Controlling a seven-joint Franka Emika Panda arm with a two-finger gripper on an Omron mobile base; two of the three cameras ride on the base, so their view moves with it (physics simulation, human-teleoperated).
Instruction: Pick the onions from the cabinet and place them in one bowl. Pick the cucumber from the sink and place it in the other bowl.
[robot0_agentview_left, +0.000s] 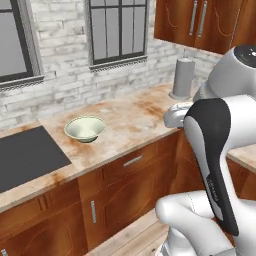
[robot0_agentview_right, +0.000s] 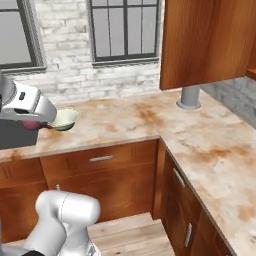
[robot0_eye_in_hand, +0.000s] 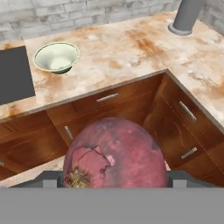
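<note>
Seen from the hand camera, the dark slab (robot0_eye_in_hand: 15, 74) set into the worktop (robot0_eye_in_hand: 131, 52) is lying ahead and far to the left of the end effector (robot0_eye_in_hand: 114, 186); it is probably a cooktop, though too little of it is showing to be sure. Just right of it, ahead and still left of the end effector, the pale green-cream bowl (robot0_eye_in_hand: 56, 57) is sitting upright and empty, presumably waiting to take the onions. The end effector is hanging out over the floor in front of the lower drawers (robot0_eye_in_hand: 109, 98), short of the worktop edge, with its jaws standing wide around the purple-red onion (robot0_eye_in_hand: 114, 157), which is filling the gap between them; being carried rather than set down, it is not yet in the bowl. Farther right and well ahead, a grey cylinder (robot0_eye_in_hand: 187, 15) is standing on the worktop, and in the right base view the wooden cabinet (robot0_agentview_right: 210, 40) is hanging above it.
</note>
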